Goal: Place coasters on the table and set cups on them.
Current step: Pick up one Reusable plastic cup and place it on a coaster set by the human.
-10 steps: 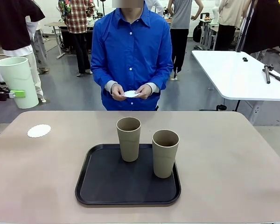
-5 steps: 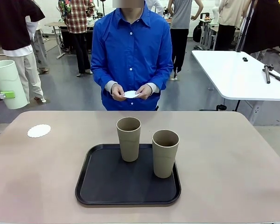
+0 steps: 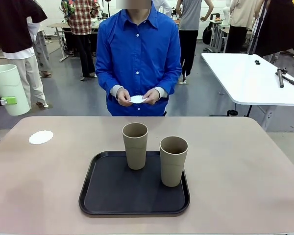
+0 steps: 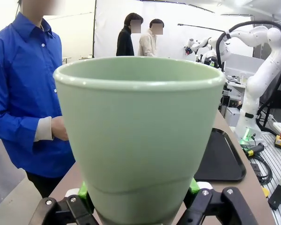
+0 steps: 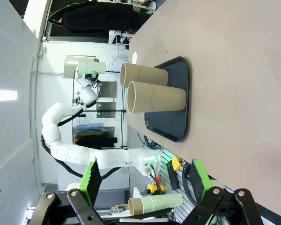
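Observation:
My left gripper [image 4: 138, 204] is shut on the base of the pale mint green cup [image 4: 140, 136]. It holds the cup [image 3: 10, 89] in the air, slightly tilted, off the table's far left corner. One white lacy coaster [image 3: 41, 137] lies on the beige table [image 3: 245, 166] at the left. Two tan cups [image 3: 135, 145] [image 3: 173, 160] stand upright on the black tray [image 3: 112, 193]. The person's hands hold more white coasters [image 3: 137, 99] at the far side. My right gripper [image 5: 145, 180] stands open with nothing between its fingers, off the table's right side, facing the two tan cups [image 5: 152, 86].
The person in a blue shirt [image 3: 138, 54] stands at the far edge, opposite the tray. A white table [image 3: 250, 76] stands behind at the right. The tray [image 4: 222, 157] takes the table's middle, with bare tabletop to its left and right.
The mint cup in my left gripper has shifted a little leftward and tilted slightly. The person's hands, the tan cups and the coaster on the table have stayed put.

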Tool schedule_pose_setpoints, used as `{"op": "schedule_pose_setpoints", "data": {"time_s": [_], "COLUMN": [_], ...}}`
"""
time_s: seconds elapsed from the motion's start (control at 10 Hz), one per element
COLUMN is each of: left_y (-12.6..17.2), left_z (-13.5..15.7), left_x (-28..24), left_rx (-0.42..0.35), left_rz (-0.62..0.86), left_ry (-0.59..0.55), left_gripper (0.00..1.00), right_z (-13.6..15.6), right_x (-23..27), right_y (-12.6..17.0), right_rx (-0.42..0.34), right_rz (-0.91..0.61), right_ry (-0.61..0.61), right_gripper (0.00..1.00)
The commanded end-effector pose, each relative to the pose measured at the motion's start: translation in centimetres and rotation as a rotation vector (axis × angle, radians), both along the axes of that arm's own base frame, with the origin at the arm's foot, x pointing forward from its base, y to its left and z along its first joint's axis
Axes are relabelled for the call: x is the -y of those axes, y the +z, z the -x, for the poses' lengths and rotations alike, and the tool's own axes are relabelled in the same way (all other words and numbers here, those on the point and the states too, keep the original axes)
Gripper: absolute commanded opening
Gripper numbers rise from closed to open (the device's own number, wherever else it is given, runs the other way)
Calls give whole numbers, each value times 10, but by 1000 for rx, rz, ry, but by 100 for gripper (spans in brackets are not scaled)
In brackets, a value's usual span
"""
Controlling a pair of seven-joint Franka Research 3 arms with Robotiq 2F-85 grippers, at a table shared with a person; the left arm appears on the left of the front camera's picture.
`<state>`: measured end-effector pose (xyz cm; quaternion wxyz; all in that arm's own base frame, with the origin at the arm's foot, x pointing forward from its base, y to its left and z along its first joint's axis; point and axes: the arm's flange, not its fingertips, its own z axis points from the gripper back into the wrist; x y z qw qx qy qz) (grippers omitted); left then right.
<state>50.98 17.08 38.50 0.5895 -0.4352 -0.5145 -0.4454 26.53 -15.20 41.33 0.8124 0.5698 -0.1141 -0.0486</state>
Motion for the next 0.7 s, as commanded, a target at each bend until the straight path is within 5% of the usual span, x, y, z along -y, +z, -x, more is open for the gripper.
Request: {"op": "schedule_pose_setpoints", "data": {"time_s": [0.0,0.6], "left_y": [4,-47], "left_z": [1,-46], "left_x": [1,-3], "left_rx": [1,-6], "left_rz": [4,10], "left_ry": [-12,-38], "left_gripper": [84,84], "right_z": [0,0], "right_x": [0,0], "right_y": [1,1], "right_rx": [11,11], "right_rz": [-8,-8], "right_ry": [2,2], "right_gripper": [100,100]}}
